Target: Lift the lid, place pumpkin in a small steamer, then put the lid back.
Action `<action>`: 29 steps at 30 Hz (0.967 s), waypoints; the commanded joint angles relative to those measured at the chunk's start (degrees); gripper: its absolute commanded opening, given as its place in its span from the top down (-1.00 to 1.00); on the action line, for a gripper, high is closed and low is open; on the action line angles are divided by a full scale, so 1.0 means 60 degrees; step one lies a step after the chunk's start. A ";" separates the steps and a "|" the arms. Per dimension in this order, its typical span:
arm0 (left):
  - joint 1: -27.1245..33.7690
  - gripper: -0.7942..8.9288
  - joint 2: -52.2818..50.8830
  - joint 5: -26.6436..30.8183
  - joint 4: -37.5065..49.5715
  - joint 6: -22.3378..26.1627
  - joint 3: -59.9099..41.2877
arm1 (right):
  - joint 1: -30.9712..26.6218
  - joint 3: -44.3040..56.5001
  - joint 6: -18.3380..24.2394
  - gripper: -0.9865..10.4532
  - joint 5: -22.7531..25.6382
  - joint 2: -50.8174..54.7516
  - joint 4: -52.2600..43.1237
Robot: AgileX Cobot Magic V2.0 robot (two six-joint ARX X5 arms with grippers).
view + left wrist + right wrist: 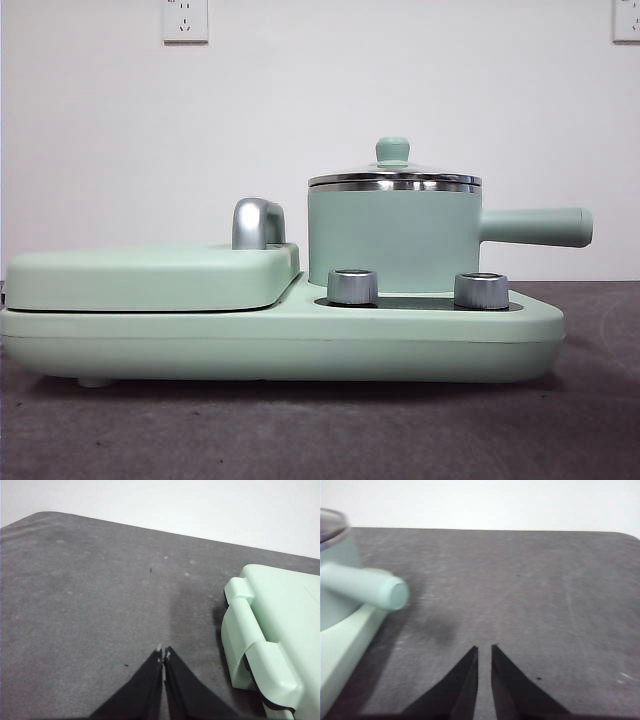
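Note:
The small steamer [394, 240], a mint-green pot with a long side handle [535, 227], stands on the right half of the cooker base [280, 340]. The glass lid [394, 180] with its green knob sits shut on the pot. The pumpkin is out of view. Neither gripper shows in the front view. My left gripper [163, 655] hovers shut over bare grey table beside the griddle end of the cooker [270, 630]. My right gripper [484, 651] is shut with only a thin slit between its jaws, and holds nothing. It hangs over the table near the steamer's handle [365, 587], apart from it.
A flat mint-green griddle cover [150, 275] with a chrome handle [257, 223] fills the cooker's left half. Two steel dials [352, 287] [480, 290] stand in front of the pot. Grey table mat [545, 590] spreads on both sides; a white wall rises behind.

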State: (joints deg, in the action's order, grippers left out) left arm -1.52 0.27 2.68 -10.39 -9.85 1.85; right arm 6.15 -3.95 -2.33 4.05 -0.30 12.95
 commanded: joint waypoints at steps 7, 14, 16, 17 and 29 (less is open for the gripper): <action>0.0011 0.82 -0.0015 0.0000 -0.0051 0.0076 -0.0179 | -0.0310 0.0481 0.0281 0.76 -0.0732 0.0015 -0.0313; 0.0011 0.82 -0.0015 0.0000 -0.0051 0.0076 -0.0179 | -0.0390 0.0481 0.0517 0.76 -0.0780 0.0015 -0.0310; 0.0011 0.82 -0.0015 0.0000 -0.0051 0.0076 -0.0179 | -0.0390 0.0488 0.0561 0.76 -0.0790 0.0015 -0.0335; 0.0011 0.82 -0.0015 -0.0004 -0.0051 0.0076 -0.0179 | -0.0393 0.0521 0.0568 0.76 -0.0794 0.0015 -0.0423; 0.0011 0.82 -0.0015 0.0000 -0.0051 0.0076 -0.0179 | -0.0408 0.0546 0.0561 0.76 -0.0780 0.0015 -0.0652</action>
State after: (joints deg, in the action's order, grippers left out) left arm -1.52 0.27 2.68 -10.41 -9.85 1.85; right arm 3.73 -1.13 0.27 -0.47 -0.36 9.87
